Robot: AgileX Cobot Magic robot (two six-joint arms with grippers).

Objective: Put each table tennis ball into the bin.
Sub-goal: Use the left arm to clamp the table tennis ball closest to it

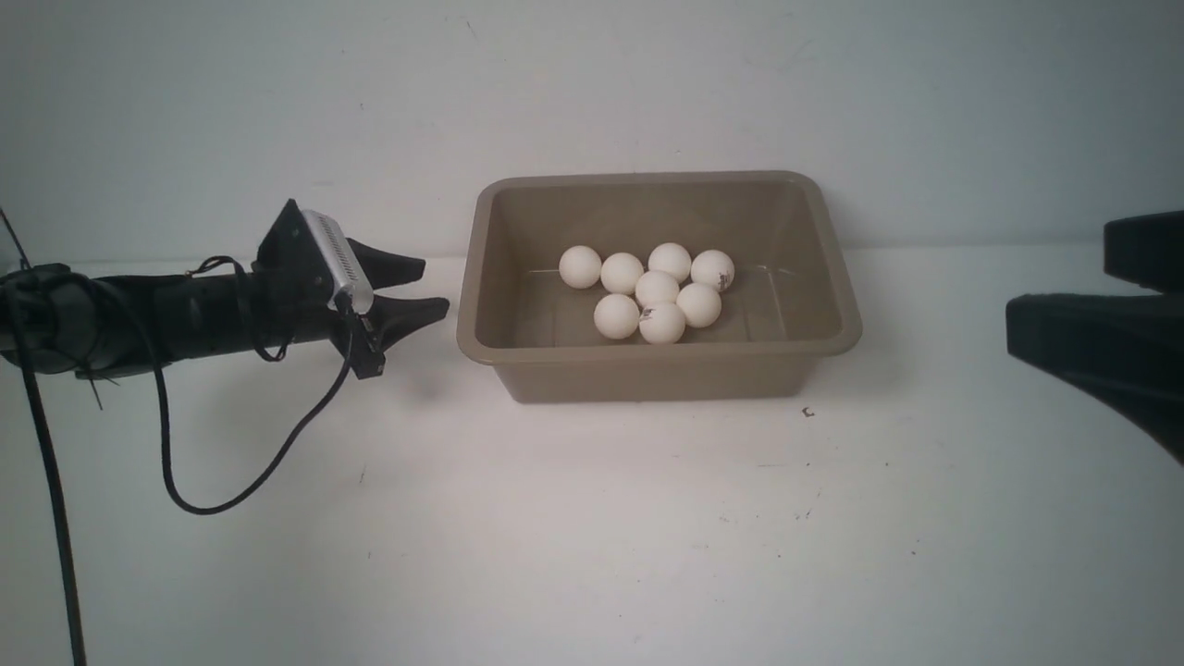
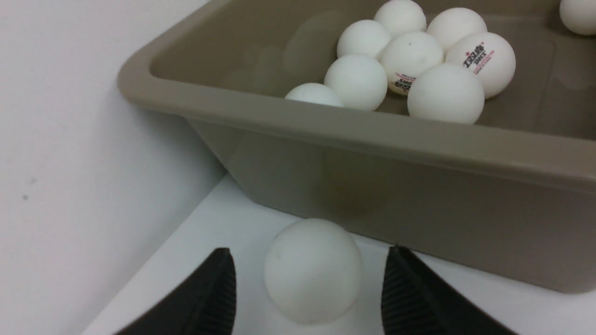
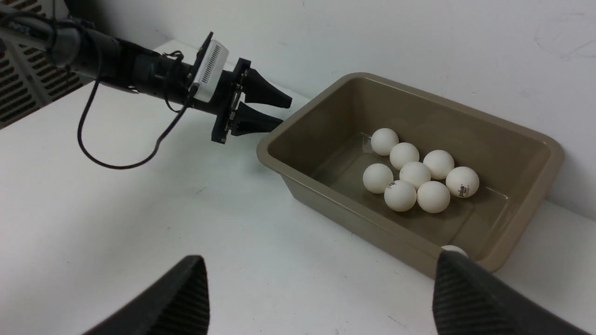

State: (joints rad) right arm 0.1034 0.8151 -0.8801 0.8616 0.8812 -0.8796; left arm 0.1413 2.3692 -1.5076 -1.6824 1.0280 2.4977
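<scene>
The taupe bin [image 1: 647,356] stands against the back wall with several white table tennis balls [image 1: 658,289] clustered inside. My left gripper [image 1: 436,288] is open just left of the bin. In the left wrist view one ball [image 2: 312,272] lies on the table between the open fingers [image 2: 209,293], beside the bin's outer wall [image 2: 419,218], with a gap on each side. The front view hides this ball. My right gripper [image 1: 1059,277] is open and empty, off to the bin's right. Another ball [image 3: 454,250] peeks out at the bin's near corner, mostly behind my right finger.
The white back wall [image 1: 592,92] runs right behind the bin. The left arm's black cable [image 1: 231,504] hangs in a loop over the table. A small dark speck [image 1: 807,412] lies in front of the bin.
</scene>
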